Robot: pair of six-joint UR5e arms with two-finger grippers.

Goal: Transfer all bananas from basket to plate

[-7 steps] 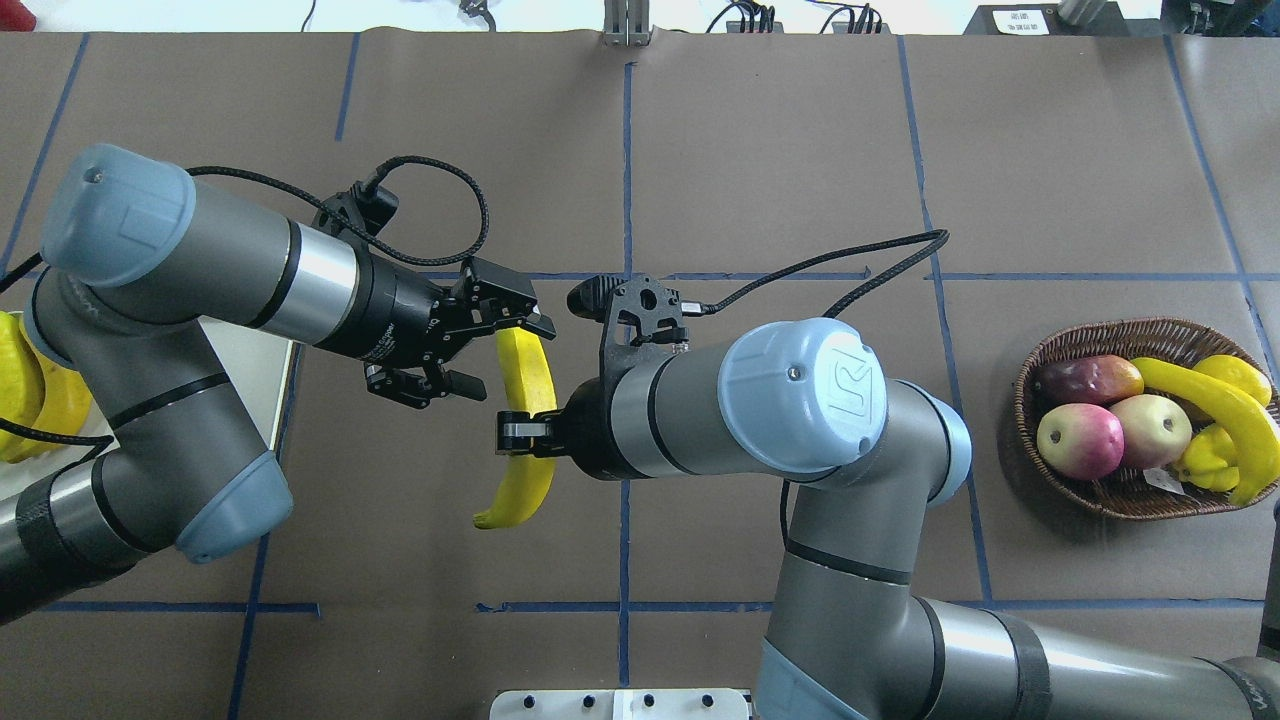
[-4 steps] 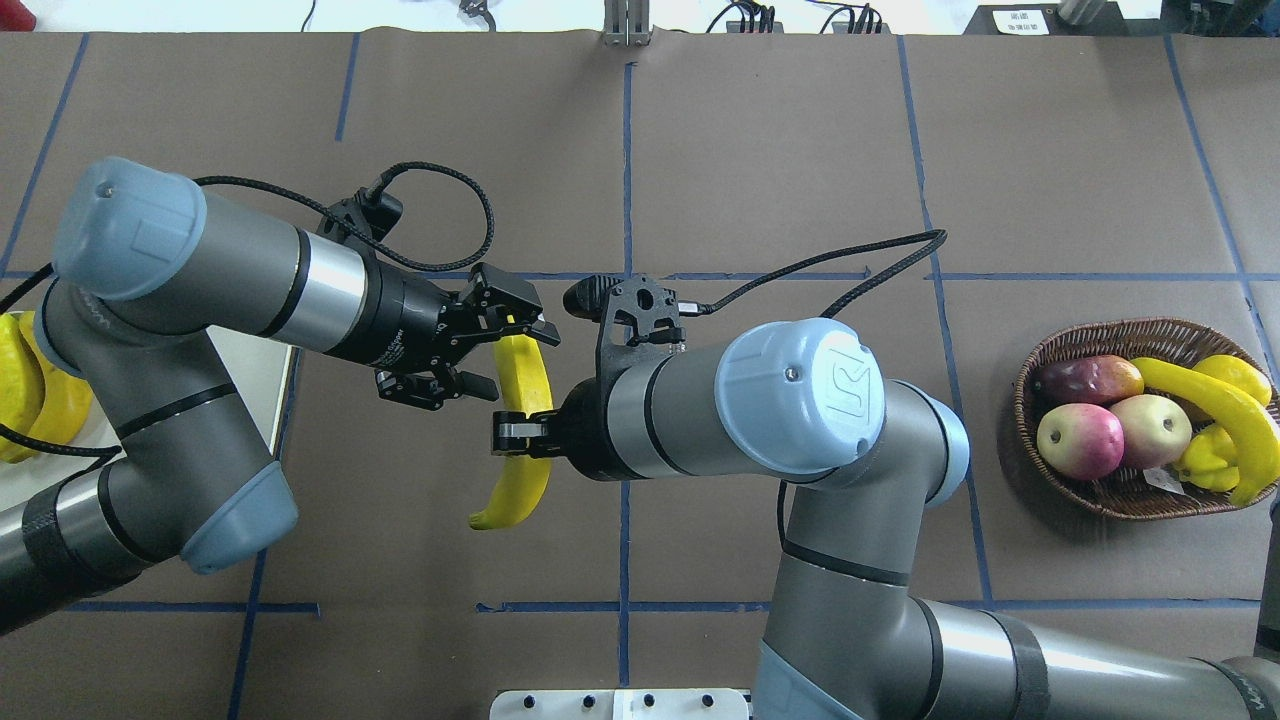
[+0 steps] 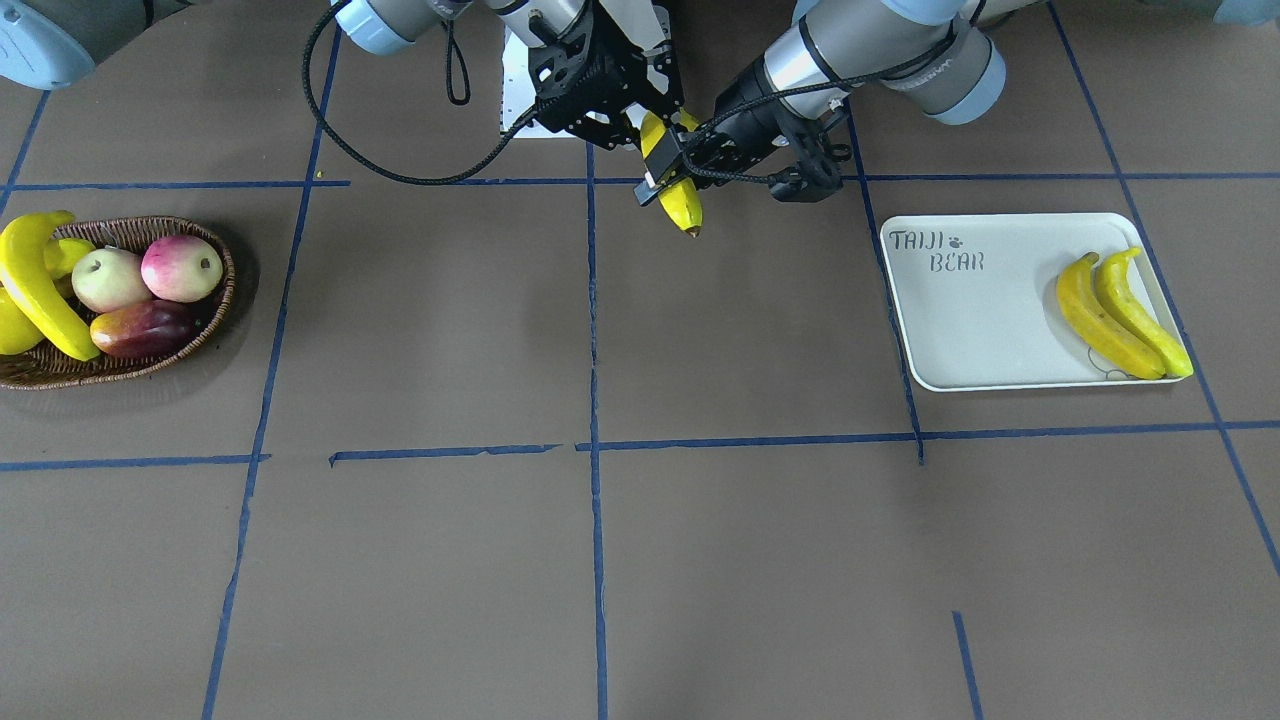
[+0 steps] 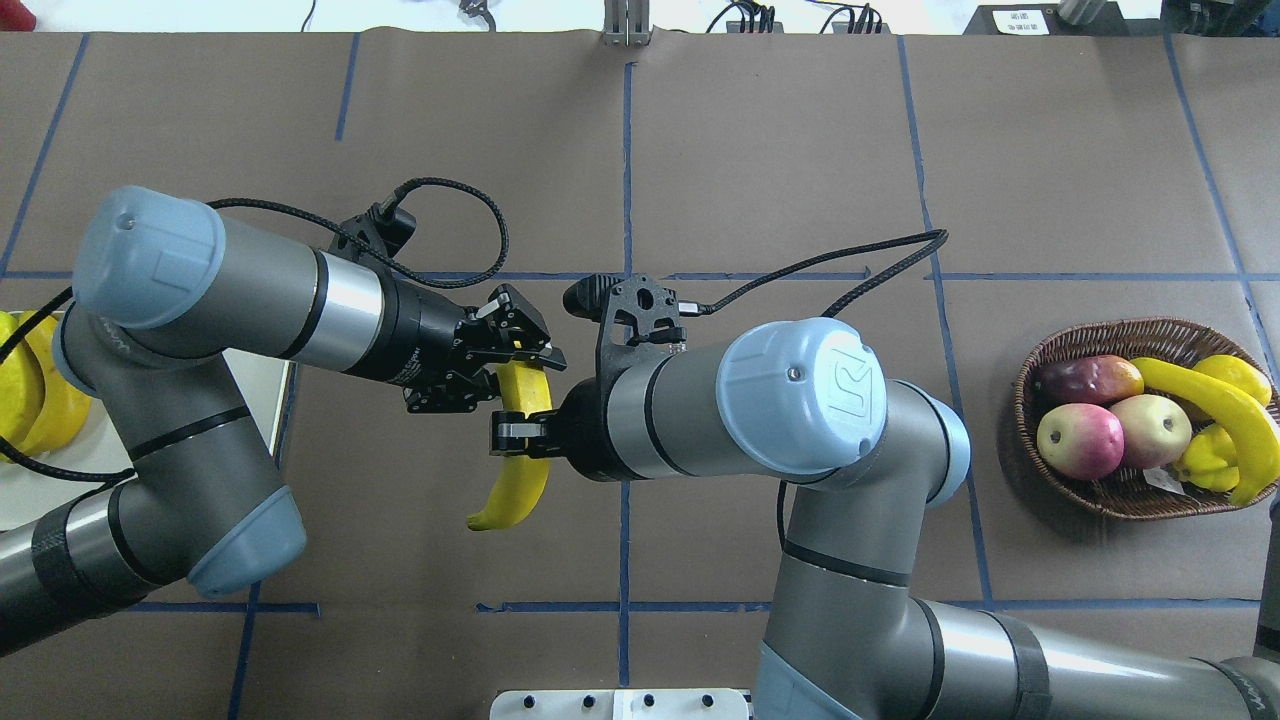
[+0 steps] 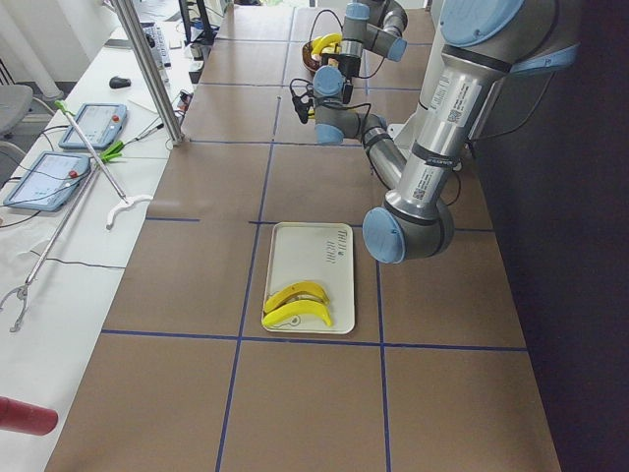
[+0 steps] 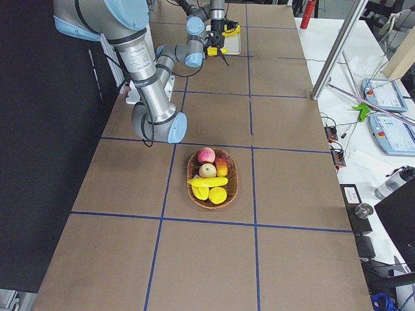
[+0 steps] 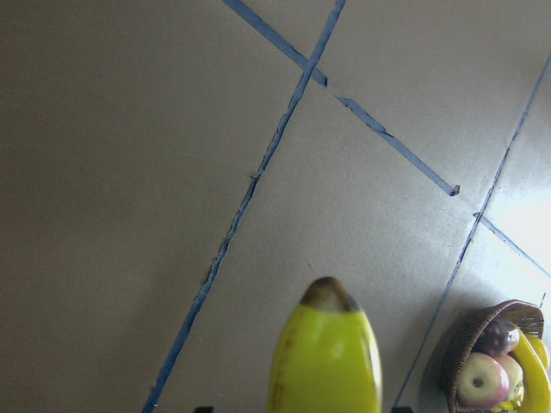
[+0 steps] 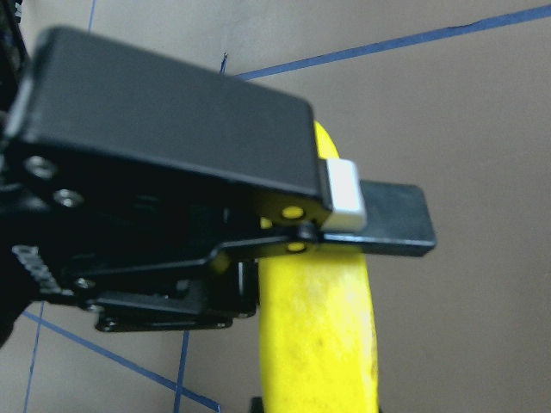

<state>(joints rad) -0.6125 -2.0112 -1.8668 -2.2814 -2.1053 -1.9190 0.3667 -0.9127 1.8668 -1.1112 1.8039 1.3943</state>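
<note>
The banana (image 4: 517, 478), clamped mid-length in the right gripper (image 4: 520, 432), now has the left gripper (image 4: 508, 378) advanced astride the end just past that grip (whether those jaws have clamped cannot be told), so handover toward the plate (image 3: 975, 330) appears imminent.

Apple (image 4: 1080, 440), mango (image 4: 1090, 379), blue tape (image 4: 627, 150).

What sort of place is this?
Likely a robotics lab: a brown paper-covered table marked with blue tape lines, a grey industrial left arm and right arm, and a white side bench holding touchscreen tablets.
</note>
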